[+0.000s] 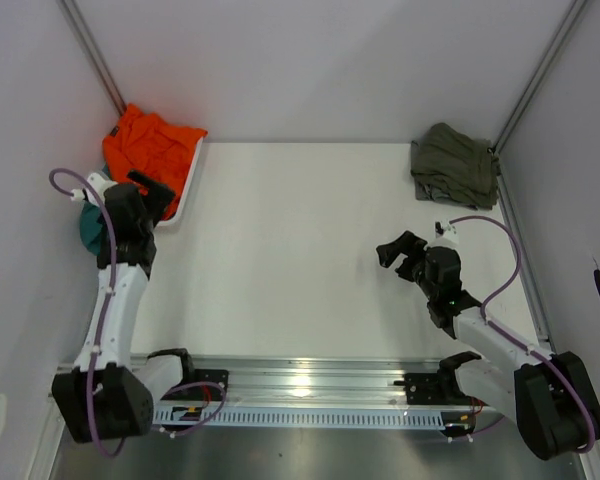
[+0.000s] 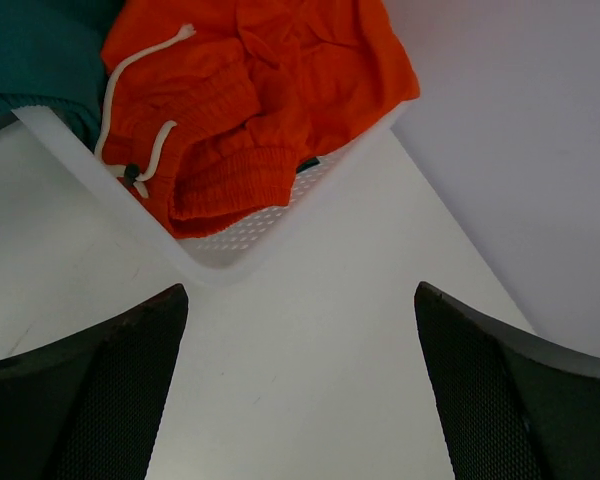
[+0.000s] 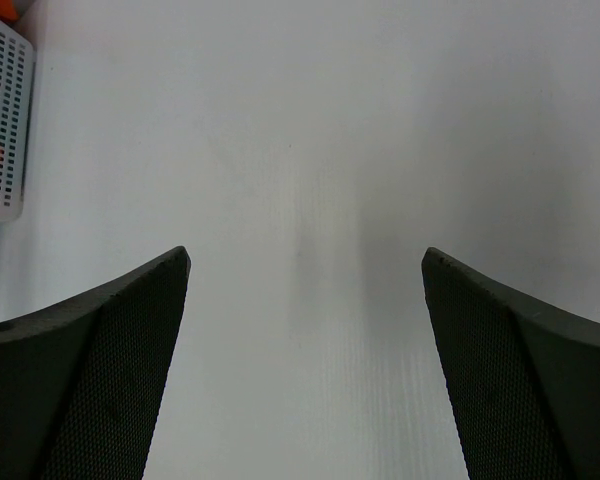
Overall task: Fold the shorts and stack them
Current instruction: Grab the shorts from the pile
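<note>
Left gripper (image 2: 300, 295), jaws wide apart and empty, hovers near the white basket (image 2: 242, 238) holding crumpled orange shorts (image 2: 270, 80); right gripper (image 3: 305, 262), likewise spread, hangs over the table (image 3: 310, 120). Soft, light fabric: the gathered waistband (image 2: 228, 178) looks the surest pinch.

The whole table (image 1: 300, 260) is viewed from above and behind the arm bases, from afar, looking down and forward. The left wrist view is taken closely past the left gripper (image 2: 300, 295) onto the basket (image 2: 215, 262) corner and orange shorts (image 2: 260, 90) just ahead. Bare table is viewed past the right gripper (image 3: 305, 260), with the basket edge caught well ahead, leftward. The basket is shared by all three views.
</note>
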Robot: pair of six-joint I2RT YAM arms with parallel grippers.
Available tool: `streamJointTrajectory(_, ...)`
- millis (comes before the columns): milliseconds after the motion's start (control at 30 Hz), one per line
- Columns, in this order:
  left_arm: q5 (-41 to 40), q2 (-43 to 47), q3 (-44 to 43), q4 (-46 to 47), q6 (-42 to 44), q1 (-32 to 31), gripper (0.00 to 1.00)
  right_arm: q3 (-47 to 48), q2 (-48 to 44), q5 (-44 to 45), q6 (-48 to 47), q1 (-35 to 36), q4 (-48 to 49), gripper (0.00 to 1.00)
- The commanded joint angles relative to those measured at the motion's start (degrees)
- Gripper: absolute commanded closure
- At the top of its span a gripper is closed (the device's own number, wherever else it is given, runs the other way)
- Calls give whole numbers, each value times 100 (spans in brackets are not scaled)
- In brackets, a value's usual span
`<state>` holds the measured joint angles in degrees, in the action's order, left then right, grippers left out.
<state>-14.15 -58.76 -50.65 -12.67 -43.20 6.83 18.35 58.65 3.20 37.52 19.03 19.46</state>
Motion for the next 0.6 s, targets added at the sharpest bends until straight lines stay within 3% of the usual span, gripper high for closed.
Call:
streamJointTrajectory(0,545,-529,-453,-113,-188,266,4,2,-73,102,36,48,277,0)
streamJointTrajectory(200,1131,-1916,-1376,-130,-329,538,2,-7,-144,84,-16,40,251,0)
streamJointTrajectory(400,1679,-2394,-1106,641,-707,732,5,11,-179,146,-87,40,216,0)
streamJointTrajectory(567,1257,-2482,-1034,783,-988,741,4,20,-135,163,-104,40,225,0)
